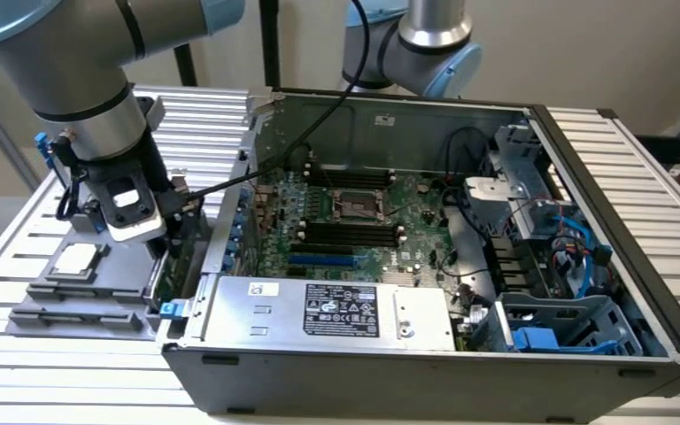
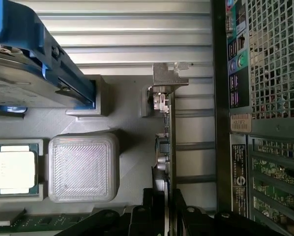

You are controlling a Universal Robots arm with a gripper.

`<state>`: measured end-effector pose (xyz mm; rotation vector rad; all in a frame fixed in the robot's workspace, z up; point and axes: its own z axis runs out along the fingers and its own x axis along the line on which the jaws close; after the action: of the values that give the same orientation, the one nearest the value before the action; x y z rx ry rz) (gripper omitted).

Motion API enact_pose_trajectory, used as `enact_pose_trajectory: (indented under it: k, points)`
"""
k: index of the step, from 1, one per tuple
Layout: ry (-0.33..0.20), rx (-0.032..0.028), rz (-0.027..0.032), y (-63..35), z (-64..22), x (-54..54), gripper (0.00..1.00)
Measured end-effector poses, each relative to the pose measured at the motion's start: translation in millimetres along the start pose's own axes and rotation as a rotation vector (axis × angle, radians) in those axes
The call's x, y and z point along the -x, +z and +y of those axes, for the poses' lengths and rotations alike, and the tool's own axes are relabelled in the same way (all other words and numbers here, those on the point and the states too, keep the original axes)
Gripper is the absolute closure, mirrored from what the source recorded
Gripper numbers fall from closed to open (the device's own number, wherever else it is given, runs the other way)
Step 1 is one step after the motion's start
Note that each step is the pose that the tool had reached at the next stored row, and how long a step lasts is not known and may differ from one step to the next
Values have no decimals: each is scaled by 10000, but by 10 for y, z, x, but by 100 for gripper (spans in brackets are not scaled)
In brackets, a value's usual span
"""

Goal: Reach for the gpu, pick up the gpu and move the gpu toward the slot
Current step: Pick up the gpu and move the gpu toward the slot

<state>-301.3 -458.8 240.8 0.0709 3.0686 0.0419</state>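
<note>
Holding the gpu [image 2: 169, 142], by the look of it. Found in the wrist view as a thin dark line just right of the middle of the frame, standing on its edge in the grey tray [image 2: 130, 123], not lying flat. Runs long-ways from the silver bracket [image 2: 169, 73] near the upper middle straight down to the fingers [image 2: 184, 216] at the bottom edge. Sits right between those fingers, one on each side, so lined up along the card and not across it. Looks gripped, with the fingers closed on it from each side. In the exterior view, seen low at the left of the frame as the gripper [image 1: 151, 243], down over the same tray on the ribbed worktop [image 1: 33, 381], just beside the open computer case [image 1: 435, 376]. Apart from the card: a square silver chip [image 2: 13, 169] at the lower left of the wrist view. Not lifted yet, to judge by the bracket resting at the tray's holder.
</note>
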Motion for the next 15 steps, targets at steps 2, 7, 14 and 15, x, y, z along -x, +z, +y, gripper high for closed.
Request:
enact_pose_trajectory:
  k: [2,7,14,15]
  points:
    - [-1,2,0,0,-1,0,73]
    - [2,1,0,-34,0,2,74]
    - [2,31,2,-147,3,9,74]
    - [4,56,3,-166,3,9,74]
